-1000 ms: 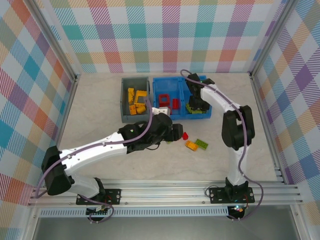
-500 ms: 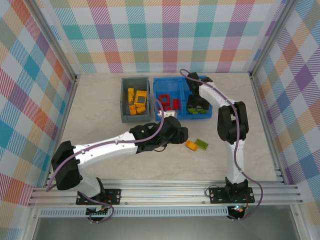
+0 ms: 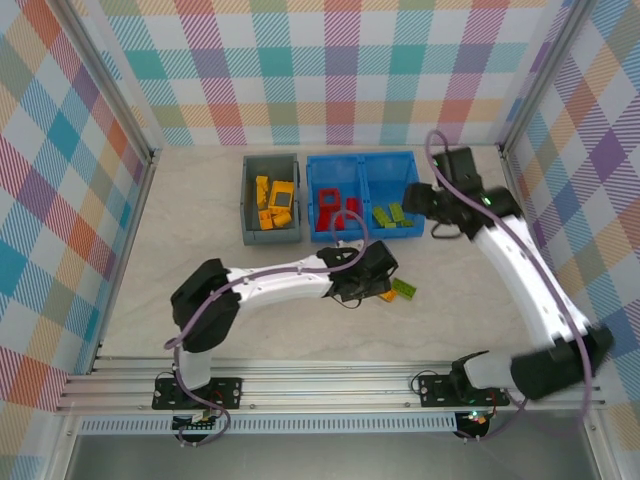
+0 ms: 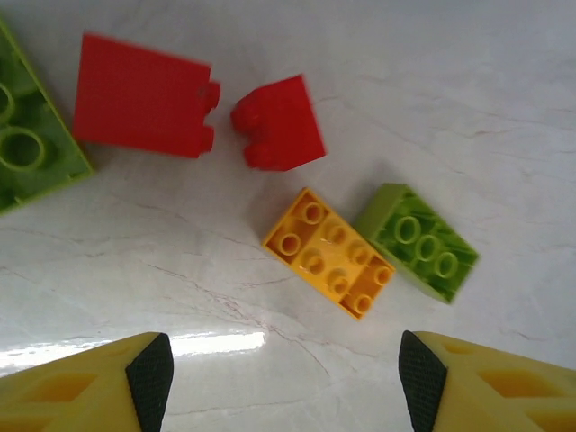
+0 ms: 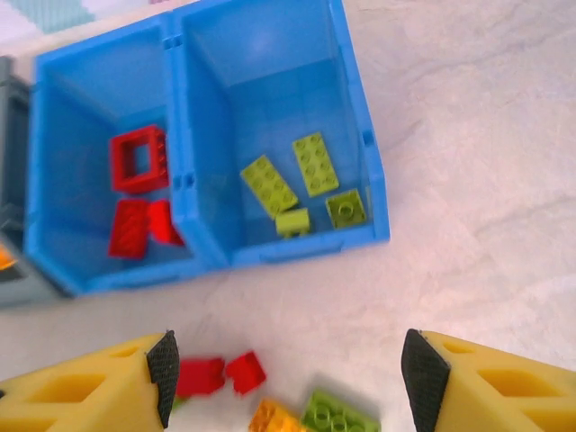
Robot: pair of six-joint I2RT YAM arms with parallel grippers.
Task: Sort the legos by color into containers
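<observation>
Nearest the arm bases, the left fingers (image 4: 146, 382) are held wide apart above the bench (image 4: 504, 108), and nothing is gripped between them. Beneath them a cluster of loose legos (image 3: 398, 288) is spread on the bench. An orange brick (image 4: 328, 252) is laid studs up, and a lime green brick (image 4: 416, 241) is set against its far side. Just beyond these a small red brick (image 4: 277, 121) is seen, with a larger red block (image 4: 139, 94) just beside it and almost touching. A further green brick (image 4: 27, 144) is cut off by the edge of the left wrist view.

Farther back and to the right, the right fingers (image 5: 423, 373) are likewise spread open and empty. In the top view they are held near the right end of the blue bin (image 5: 297, 247).

Two compartments are seen in that bin. In the left one a red frame (image 5: 139, 157) is laid flat, and two red bricks (image 5: 130, 227) are found nearer the front wall. In the right one four green pieces (image 5: 268, 184) are gathered towards the front.

Just beside the blue bin, on its left, the grey bin (image 3: 247, 205) is placed, and yellow-orange legos (image 3: 272, 200) are piled in it.
</observation>
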